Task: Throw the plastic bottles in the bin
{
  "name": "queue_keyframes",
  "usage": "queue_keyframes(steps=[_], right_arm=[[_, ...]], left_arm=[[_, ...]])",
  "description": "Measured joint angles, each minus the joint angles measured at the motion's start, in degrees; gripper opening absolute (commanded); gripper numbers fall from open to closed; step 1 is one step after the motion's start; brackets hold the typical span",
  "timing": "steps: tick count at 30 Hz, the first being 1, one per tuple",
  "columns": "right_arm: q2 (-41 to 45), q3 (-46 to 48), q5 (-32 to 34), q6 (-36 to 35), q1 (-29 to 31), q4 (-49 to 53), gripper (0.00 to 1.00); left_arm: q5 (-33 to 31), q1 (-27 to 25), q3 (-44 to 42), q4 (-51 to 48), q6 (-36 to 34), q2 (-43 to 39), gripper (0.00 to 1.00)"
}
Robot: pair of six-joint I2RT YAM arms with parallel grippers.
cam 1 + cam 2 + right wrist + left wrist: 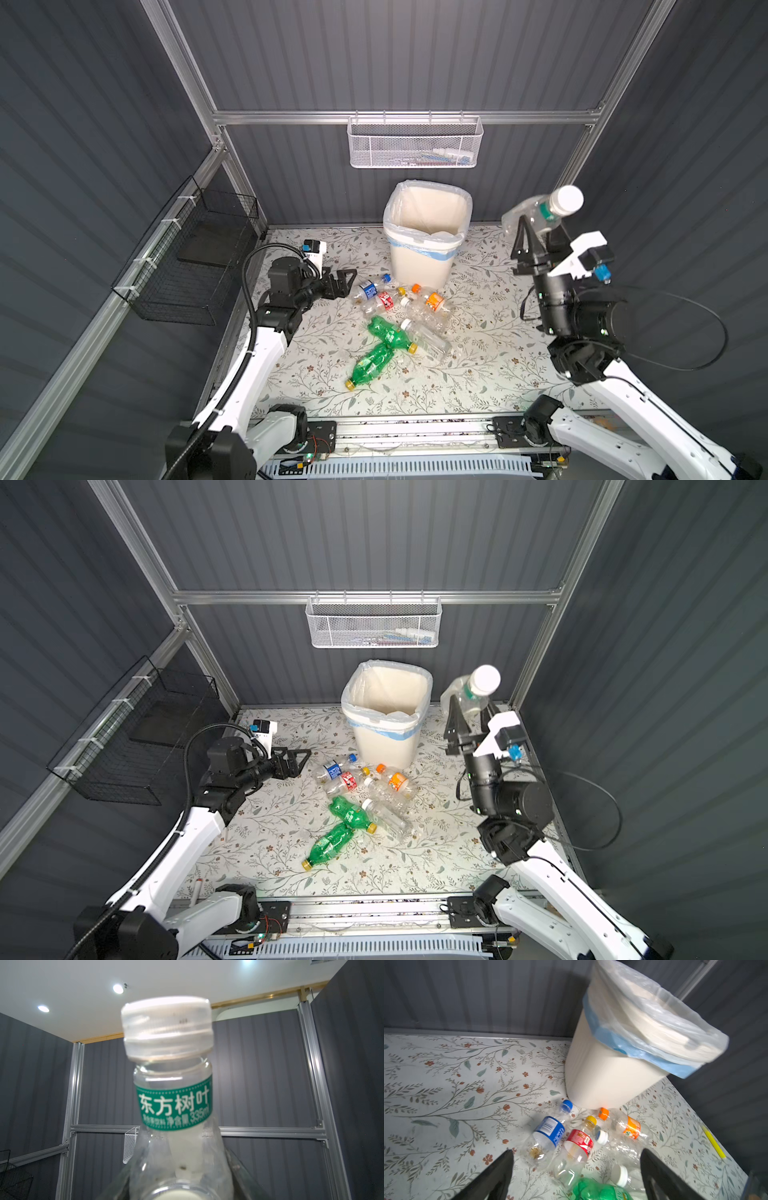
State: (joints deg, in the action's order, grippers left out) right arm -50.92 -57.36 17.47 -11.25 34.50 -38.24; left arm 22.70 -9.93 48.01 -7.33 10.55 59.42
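Note:
The cream-white bin (422, 259) with its blue-banded bag stands at the back middle of the floral table. In front of it lie several plastic bottles: a blue-labelled one (368, 289), a red-labelled one (385, 300), an orange-labelled one (434, 301), two clear white-capped ones (430, 338) and two green ones (388, 332). My left gripper (347, 284) hangs open just left of the pile, low over the table, with the blue-labelled bottle (548, 1134) ahead of its jaws. My right gripper (540, 232) is raised right of the bin, shut on a clear, green-labelled, white-capped bottle (174, 1105), cap up.
A white wire mesh basket (415, 143) hangs on the back rail above the bin. A black wire basket (187, 266) is fixed to the left wall. A yellow pen (714, 1144) lies near the table's right edge.

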Motion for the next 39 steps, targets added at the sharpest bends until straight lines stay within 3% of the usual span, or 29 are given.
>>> queue_keyframes(steps=[2,6,8,15,22,28,33,39], right_arm=[[-7.9,-11.2,-2.2,3.6,-2.7,7.1,0.64],[-29.9,-44.9,-10.0,11.0,-6.6,33.6,0.93],[-36.7,-52.7,-12.3,13.9,-7.7,43.7,0.99],[-32.2,-36.8,-14.5,21.9,-12.6,56.4,0.99],[-16.5,-24.0,-15.7,28.9,-21.4,52.1,0.99],[-11.8,-14.7,-18.9,33.0,-28.0,50.2,0.99],[-11.4,-9.4,-21.2,34.9,-31.9,50.3,0.99],[-11.0,-6.6,-24.0,36.7,-34.8,49.0,0.99]], left_arm=[[0.1,-0.3,-2.1,-0.6,0.2,-3.2,0.93],[-0.9,-2.7,-8.2,-3.3,2.3,-8.2,0.92],[-1.7,-5.5,-9.4,-6.6,2.8,-9.9,0.93],[-7.0,-13.9,-7.7,-15.2,1.6,-9.7,0.96],[-10.9,-22.3,-2.1,-21.5,-7.0,1.3,0.99],[-11.8,-27.0,3.4,-25.4,-13.9,10.8,0.99],[-13.3,-31.8,3.5,-25.7,-14.3,14.0,0.98],[-17.6,-36.2,0.5,-23.6,-9.8,14.0,0.98]])
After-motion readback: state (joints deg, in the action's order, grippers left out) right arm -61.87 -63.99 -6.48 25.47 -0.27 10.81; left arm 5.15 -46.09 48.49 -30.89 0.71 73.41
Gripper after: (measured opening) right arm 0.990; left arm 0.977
